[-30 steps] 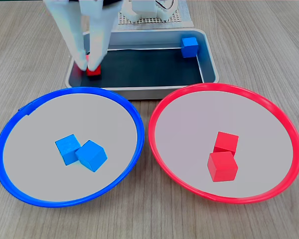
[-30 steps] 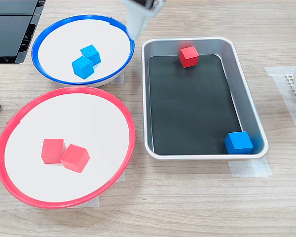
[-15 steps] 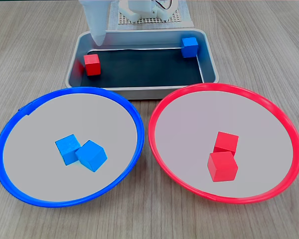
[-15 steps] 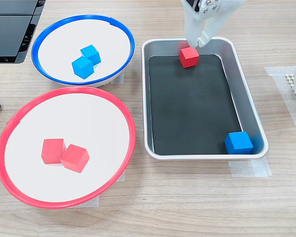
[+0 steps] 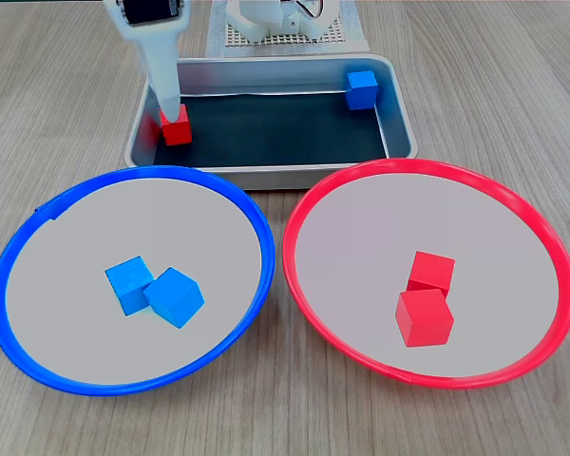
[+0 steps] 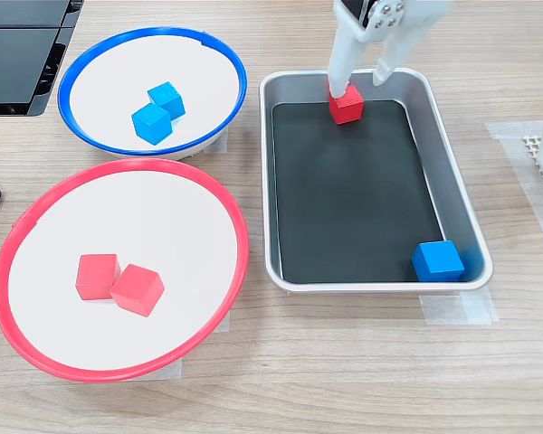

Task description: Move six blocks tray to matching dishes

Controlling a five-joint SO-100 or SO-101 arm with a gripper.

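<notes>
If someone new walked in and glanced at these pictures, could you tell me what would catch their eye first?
Probably the two big round dishes side by side on the wooden table: the blue-rimmed dish holding two blue cubes and the red-rimmed dish holding two red cubes. Next, the white gripper, open, coming down over a red cube at one end of the grey tray, with a lone blue cube in the opposite corner.

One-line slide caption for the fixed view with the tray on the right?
Open claw straddling the red block in the tray.
</notes>
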